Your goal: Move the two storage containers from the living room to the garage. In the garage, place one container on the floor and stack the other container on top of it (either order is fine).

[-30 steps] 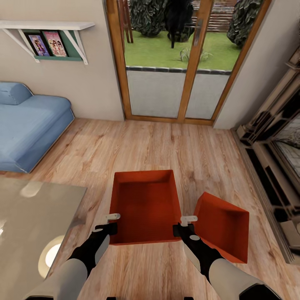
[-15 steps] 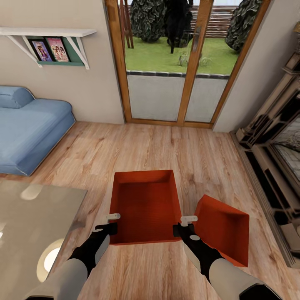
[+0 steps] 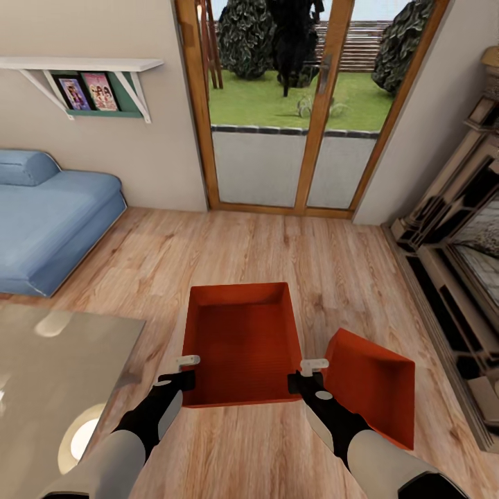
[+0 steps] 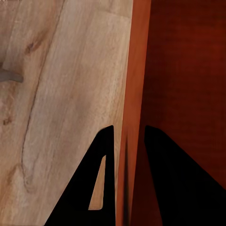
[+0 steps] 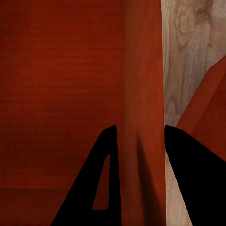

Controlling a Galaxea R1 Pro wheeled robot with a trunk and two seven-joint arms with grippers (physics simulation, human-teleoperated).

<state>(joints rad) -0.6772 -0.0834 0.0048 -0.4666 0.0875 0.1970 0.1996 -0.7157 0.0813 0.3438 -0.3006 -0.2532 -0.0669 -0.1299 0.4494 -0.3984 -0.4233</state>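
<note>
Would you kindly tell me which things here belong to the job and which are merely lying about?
Job:
- held storage container, clamped by left end effector and right end effector
- second storage container, on the wood floor

Bystanders:
- blue sofa
- wall shelf
- glass doors
- glass-topped table

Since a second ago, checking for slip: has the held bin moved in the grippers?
No. The held bin sits the same between both grippers; the camera, arms and bin shifted together.
</note>
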